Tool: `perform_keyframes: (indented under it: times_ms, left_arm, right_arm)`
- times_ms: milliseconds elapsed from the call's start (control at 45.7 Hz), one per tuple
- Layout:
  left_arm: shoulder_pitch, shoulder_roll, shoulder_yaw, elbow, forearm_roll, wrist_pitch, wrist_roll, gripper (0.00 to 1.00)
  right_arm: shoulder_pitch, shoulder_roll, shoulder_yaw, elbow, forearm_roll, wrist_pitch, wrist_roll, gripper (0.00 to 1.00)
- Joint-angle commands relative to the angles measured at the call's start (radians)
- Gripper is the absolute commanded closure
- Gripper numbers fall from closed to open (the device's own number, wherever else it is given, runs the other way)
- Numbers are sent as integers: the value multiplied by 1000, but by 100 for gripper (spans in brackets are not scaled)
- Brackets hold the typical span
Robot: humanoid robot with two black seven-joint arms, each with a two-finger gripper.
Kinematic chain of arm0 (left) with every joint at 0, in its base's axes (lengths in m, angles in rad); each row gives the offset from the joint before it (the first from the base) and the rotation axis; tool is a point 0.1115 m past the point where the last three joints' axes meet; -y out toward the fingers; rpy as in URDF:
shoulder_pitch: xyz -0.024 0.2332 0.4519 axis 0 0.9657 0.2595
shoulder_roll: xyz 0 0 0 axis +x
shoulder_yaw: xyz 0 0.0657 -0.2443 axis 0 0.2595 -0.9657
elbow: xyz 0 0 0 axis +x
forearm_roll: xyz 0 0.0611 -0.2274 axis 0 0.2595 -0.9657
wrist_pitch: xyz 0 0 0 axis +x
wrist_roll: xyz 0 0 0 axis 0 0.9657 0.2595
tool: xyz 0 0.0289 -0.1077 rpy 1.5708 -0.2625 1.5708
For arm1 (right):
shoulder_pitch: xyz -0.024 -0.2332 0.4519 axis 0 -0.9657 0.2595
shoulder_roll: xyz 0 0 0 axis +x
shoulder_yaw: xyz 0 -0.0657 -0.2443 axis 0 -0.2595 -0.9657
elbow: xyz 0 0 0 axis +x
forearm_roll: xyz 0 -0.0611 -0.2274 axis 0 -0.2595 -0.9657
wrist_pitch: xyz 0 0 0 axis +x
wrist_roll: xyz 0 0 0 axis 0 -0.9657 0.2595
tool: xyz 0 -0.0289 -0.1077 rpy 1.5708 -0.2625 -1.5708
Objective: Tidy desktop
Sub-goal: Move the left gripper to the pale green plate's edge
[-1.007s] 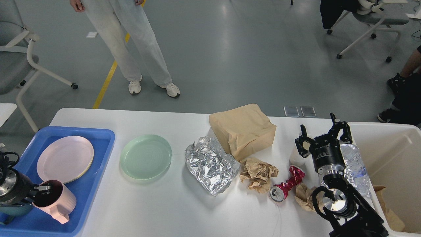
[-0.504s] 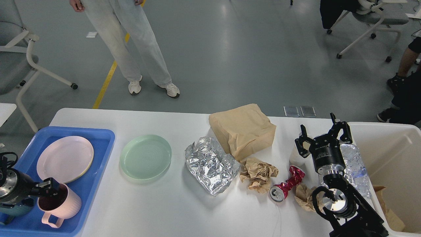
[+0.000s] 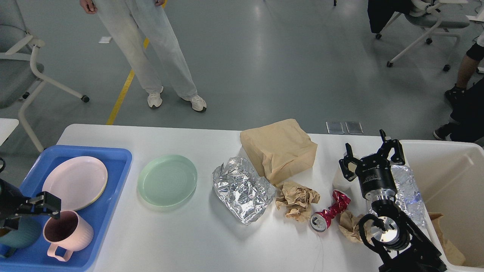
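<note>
The blue tray [image 3: 113, 166] sits at the left end of the white worktop [image 3: 181, 238], holding a pale pink plate [image 3: 75, 182], an upright pink mug [image 3: 68, 233] with its handle toward the near edge, and a teal cup [image 3: 20, 234] just left of the mug (partly hidden by the arm). At the right end, the off-white bin [image 3: 446, 177] holds scraps of brown paper [image 3: 450, 245] against its near wall. Between the two containers, on the bare worktop, lie a green plate [image 3: 168, 180], crumpled foil [image 3: 242, 189], a brown paper bag [image 3: 280, 149], a wad of brown paper [image 3: 297, 200], a crushed red can [image 3: 330, 215] and a crushed clear bottle [image 3: 406, 189] beside the bin. The left gripper [image 3: 47, 204] hovers above the mug's rim, holding nothing; its jaws are seen edge-on, so I cannot tell how far apart they stand. The right gripper [image 3: 372, 155] points level and away from the robot over the right end of the worktop, jaws spread wide and empty.
</note>
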Motion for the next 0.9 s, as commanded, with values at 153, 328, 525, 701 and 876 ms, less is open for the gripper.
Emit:
perform_keyframes:
  times_ms: [153,328,525,701,876]
  left_arm:
    - [-551,-332,298,-313,-256,-13,-41,9]
    - [-745,-573,223,-432,-471,-73,-41,9]
    - [-955,-676,158,-449,-610,-267,-41,9]
    - [-975,-690,111,-449,-666,-309,-39,9]
    - [-952,-707,104,-448,-667,-309,-31,7]
  right_arm:
    - [0,0,0,0,0,0,0,0]
    - [0,0,0,0,0,0,0,0]
    - [0,0,0,-2,0,0,0,0]
    - [0,0,0,0,0,0,0,0]
    - [0,0,0,0,0,0,0,0]
